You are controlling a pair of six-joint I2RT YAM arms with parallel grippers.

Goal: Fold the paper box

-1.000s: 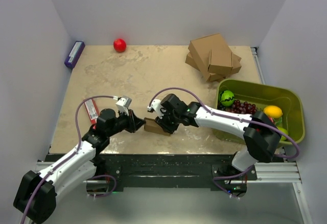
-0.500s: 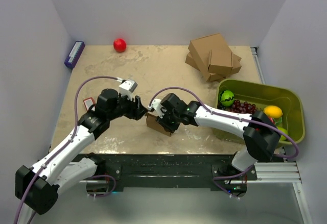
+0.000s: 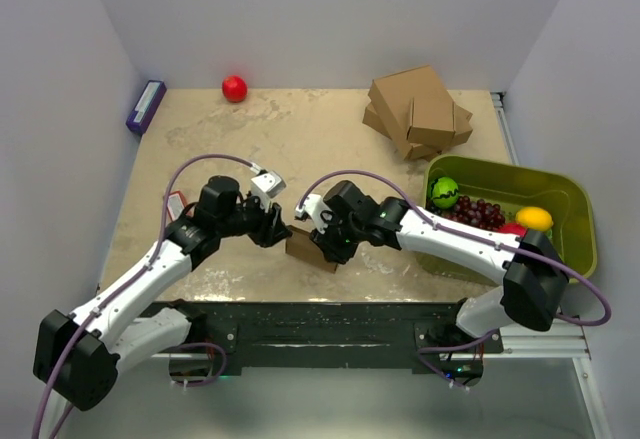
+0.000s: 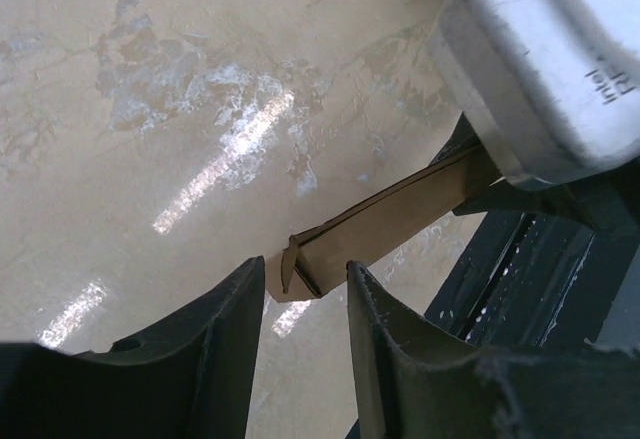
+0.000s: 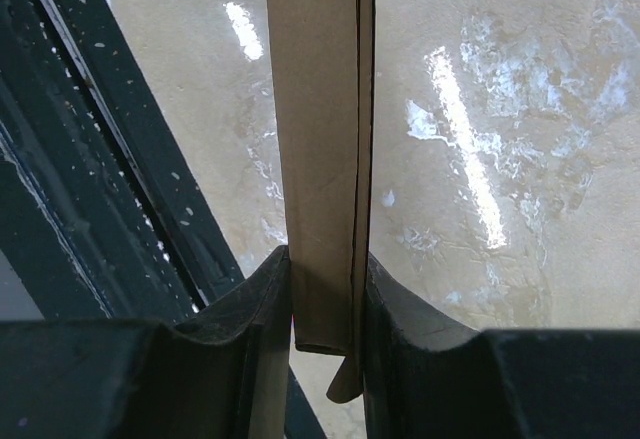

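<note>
The paper box (image 3: 303,249) is a flattened brown cardboard piece held on edge just above the table, near its front edge. My right gripper (image 3: 325,239) is shut on it: in the right wrist view both fingers press the folded layers (image 5: 315,109) flat, and a small flap hangs below the right gripper (image 5: 325,257). My left gripper (image 3: 278,227) is at the box's left end. In the left wrist view the left gripper (image 4: 305,264) is open, and the box's end (image 4: 400,209) with a small tab sits right at the fingertips, touching the right one.
A stack of bigger cardboard boxes (image 3: 418,111) lies at the back right. A green bin (image 3: 575,219) of fruit stands at the right. A red ball (image 3: 234,88) and a purple object (image 3: 146,106) lie at the back left. A red-and-white packet (image 3: 172,204) lies under the left arm.
My left arm rose and its gripper turned, and its jaws came off the box's left edge, spread wide, then narrowed again at the box's end. The right gripper kept its hold.
</note>
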